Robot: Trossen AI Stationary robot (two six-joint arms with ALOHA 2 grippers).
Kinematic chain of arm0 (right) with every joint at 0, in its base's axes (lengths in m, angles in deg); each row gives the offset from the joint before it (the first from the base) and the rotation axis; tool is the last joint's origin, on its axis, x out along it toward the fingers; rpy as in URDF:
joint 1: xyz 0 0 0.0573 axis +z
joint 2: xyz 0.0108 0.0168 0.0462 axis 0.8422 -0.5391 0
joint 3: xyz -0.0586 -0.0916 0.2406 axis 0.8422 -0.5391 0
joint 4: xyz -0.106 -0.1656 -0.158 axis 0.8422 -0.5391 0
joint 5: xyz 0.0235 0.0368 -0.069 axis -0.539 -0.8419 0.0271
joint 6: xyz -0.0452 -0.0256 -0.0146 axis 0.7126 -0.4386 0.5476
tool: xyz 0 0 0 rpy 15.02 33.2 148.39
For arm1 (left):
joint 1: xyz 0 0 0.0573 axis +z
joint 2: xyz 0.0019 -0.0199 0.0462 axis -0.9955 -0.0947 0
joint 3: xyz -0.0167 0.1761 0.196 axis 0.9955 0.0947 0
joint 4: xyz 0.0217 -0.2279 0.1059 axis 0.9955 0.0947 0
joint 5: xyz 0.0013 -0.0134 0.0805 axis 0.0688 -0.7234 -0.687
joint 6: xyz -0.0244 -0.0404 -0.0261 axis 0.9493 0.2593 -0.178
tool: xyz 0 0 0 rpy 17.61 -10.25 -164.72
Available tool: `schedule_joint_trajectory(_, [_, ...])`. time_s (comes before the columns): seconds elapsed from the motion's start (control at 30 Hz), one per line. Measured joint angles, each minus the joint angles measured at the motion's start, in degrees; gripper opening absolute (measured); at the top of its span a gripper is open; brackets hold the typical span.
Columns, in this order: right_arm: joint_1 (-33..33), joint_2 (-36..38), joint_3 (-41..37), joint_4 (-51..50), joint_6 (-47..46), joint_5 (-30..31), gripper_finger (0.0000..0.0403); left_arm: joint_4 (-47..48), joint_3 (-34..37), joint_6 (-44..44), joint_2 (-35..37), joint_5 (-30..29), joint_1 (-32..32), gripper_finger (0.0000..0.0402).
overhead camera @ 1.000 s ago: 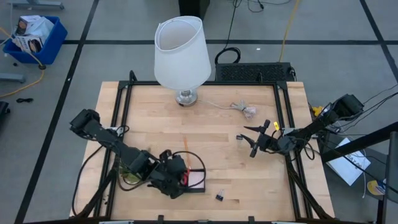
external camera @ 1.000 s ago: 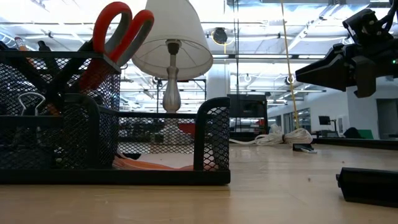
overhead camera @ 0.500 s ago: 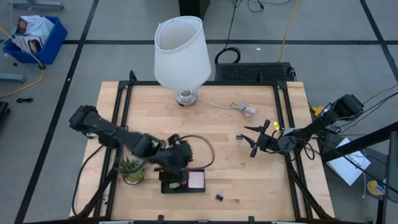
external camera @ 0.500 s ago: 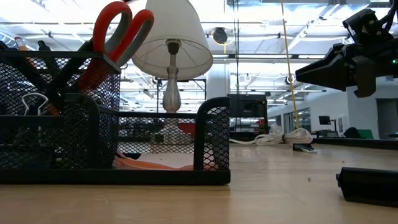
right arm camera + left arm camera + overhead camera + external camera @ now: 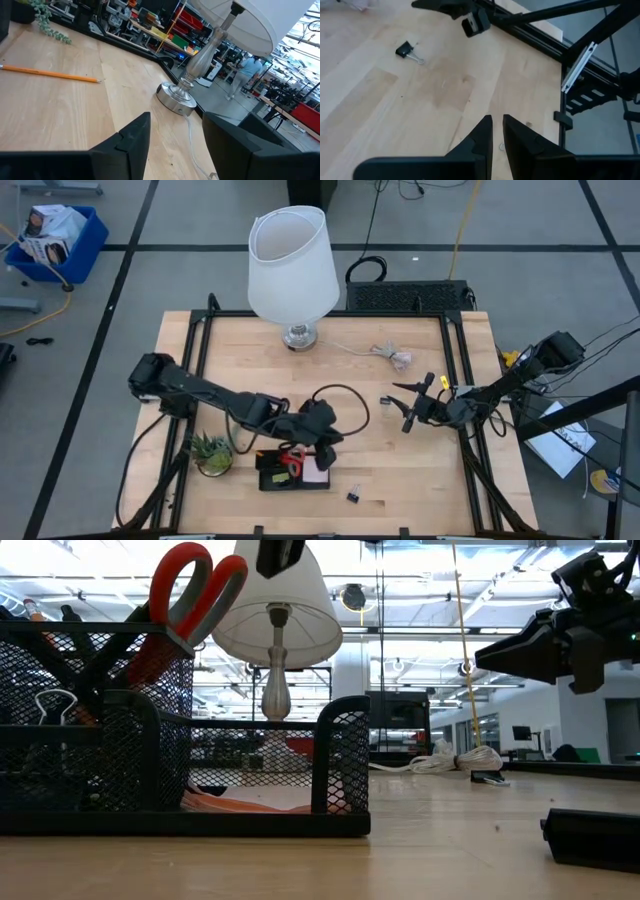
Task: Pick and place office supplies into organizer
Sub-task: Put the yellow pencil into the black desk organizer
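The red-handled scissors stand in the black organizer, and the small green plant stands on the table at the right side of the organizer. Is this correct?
Not quite. The scissors do stand in the organizer, but the high view shows the green plant at the organizer's left side, near the left arm's base, not at its right.

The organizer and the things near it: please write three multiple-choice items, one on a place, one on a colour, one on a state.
1. Where does the plant stand relative to the organizer?
A. inside it
B. beside it, on the left arm's side
C. far from it, by the right arm

2. What colour are the handles of the scissors?
A. blue
B. green
C. red

3. How is the right end effector?
A. open, holding nothing
B. shut on the scissors
C. shut, empty

Answers: 1 B, the high view shows it just outside that end. 2 C, red loops stick out of the organizer. 3 A, its fingers stand apart over bare wood.
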Motion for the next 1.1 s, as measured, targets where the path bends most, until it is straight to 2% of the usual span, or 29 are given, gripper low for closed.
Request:
schedule_joint_trajectory(0.23, [0.01,0.00,0.00,-0.04,0.01,0.00,0.0177,-4.32,-0.04,1.93,-1.06,-4.90,-2.61,0.0047])
schedule_joint_trajectory(0.4, [0.00,0.00,0.00,0.49,0.00,0.00,0.0174,-6.14,-0.07,-0.03,-0.97,-12.28,-4.03,0.0047])
schedule_joint_trajectory(0.53, [0.00,0.00,0.00,0.47,0.00,0.00,0.0172,-5.69,-0.07,4.39,-1.36,-17.85,-5.74,0.0047])
schedule_joint_trajectory(0.7, [0.00,0.00,0.00,0.44,0.01,0.00,0.0176,-4.60,-0.03,6.73,-2.07,-18.19,-7.06,0.0047])
schedule_joint_trajectory(0.87, [0.00,0.00,0.00,0.62,0.00,0.00,0.0177,6.21,-0.04,18.82,-2.00,-20.15,-6.06,0.0047])
schedule_joint_trajectory(1.03, [0.00,0.00,0.00,0.61,0.00,0.02,0.0172,17.96,-0.04,48.05,-1.63,-21.09,-5.12,0.0047])
schedule_joint_trajectory(1.1, [0.02,0.00,0.00,0.61,0.00,0.00,0.0172,22.19,-0.04,57.13,-1.14,-20.51,-4.39,0.0047])
